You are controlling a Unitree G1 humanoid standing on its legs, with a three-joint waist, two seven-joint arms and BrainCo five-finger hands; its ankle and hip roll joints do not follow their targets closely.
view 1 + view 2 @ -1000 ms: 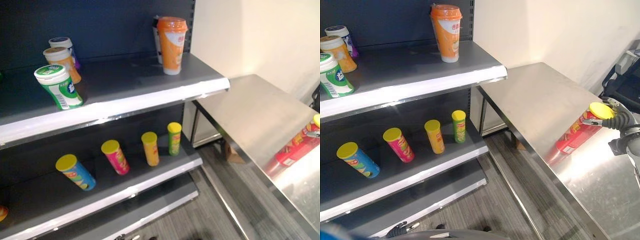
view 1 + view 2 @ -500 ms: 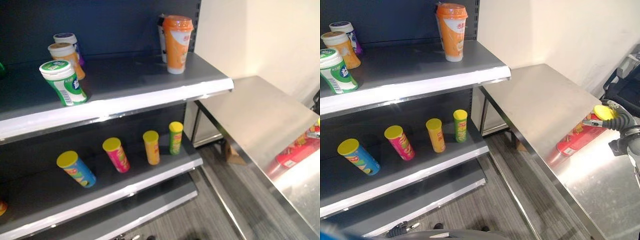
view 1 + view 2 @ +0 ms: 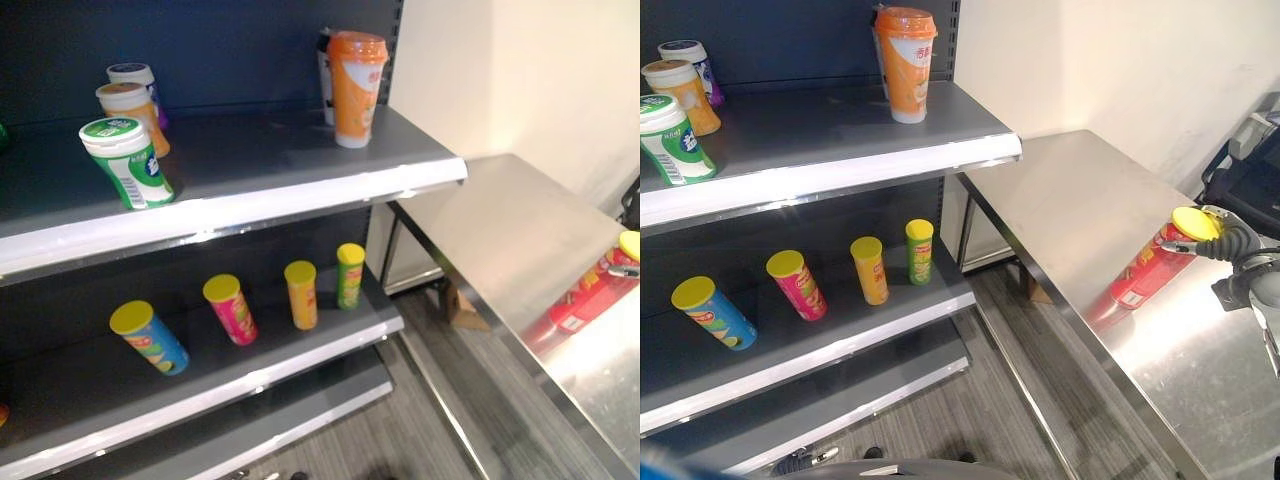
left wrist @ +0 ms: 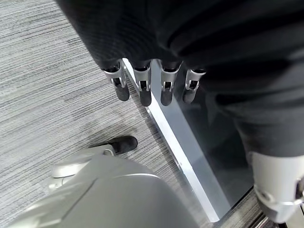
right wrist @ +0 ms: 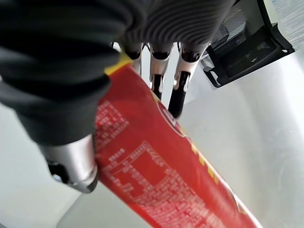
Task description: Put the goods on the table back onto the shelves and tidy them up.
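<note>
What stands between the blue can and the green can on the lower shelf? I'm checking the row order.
In the right eye view: a pink can, then an orange can, between blue can and green can.

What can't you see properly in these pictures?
- The dark container on the top shelf: hidden behind the orange cup.
- The red can: its bottom end in the right wrist view is cut off by the edge.
- The right hand: its fingers partly hidden behind the can.
- The object at the lower shelf's left edge: cut off.
</note>
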